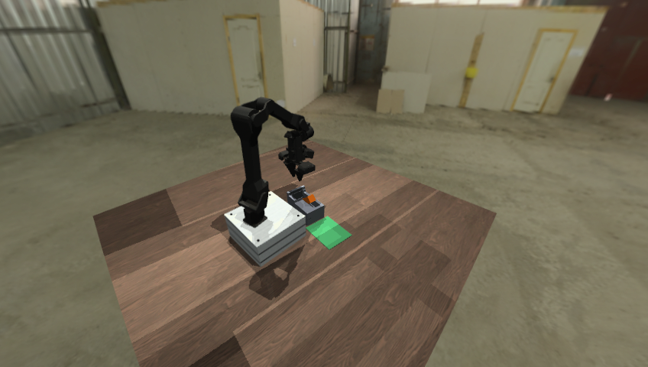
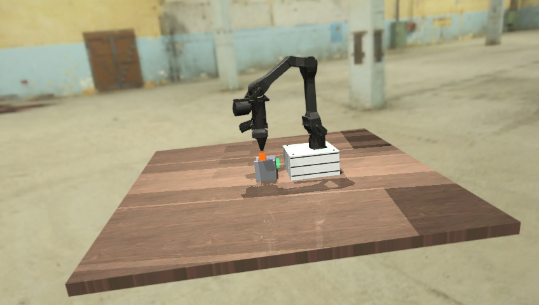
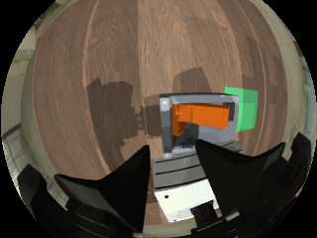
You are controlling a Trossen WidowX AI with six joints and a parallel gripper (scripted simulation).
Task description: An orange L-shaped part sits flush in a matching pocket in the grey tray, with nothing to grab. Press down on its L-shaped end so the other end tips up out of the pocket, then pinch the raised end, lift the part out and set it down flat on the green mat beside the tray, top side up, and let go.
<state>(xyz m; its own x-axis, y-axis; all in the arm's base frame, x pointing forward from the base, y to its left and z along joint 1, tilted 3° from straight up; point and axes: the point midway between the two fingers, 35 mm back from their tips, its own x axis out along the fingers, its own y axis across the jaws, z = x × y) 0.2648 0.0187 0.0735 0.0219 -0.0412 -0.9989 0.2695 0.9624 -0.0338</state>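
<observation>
The orange part point(image 1: 310, 198) point(image 2: 262, 156) point(image 3: 205, 115) sits tilted in the grey tray point(image 1: 313, 215) point(image 2: 266, 173) point(image 3: 166, 126). Its L-shaped end is low in the pocket, at the tray side away from the mat. Its straight end, toward the mat, stands up above the rim. My gripper point(image 1: 296, 178) point(image 2: 262, 150) point(image 3: 172, 147) is open, with nothing between its fingers. It points down and hangs above the tray, apart from the part. The green mat point(image 1: 328, 232) point(image 2: 278, 162) point(image 3: 248, 109) lies beside the tray with nothing on it.
The white and grey base block point(image 1: 268, 227) point(image 2: 314, 162) point(image 3: 185, 198) under the arm stands close beside the tray and mat. The wooden table point(image 1: 386, 277) point(image 2: 227, 230) point(image 3: 114, 50) extends around them.
</observation>
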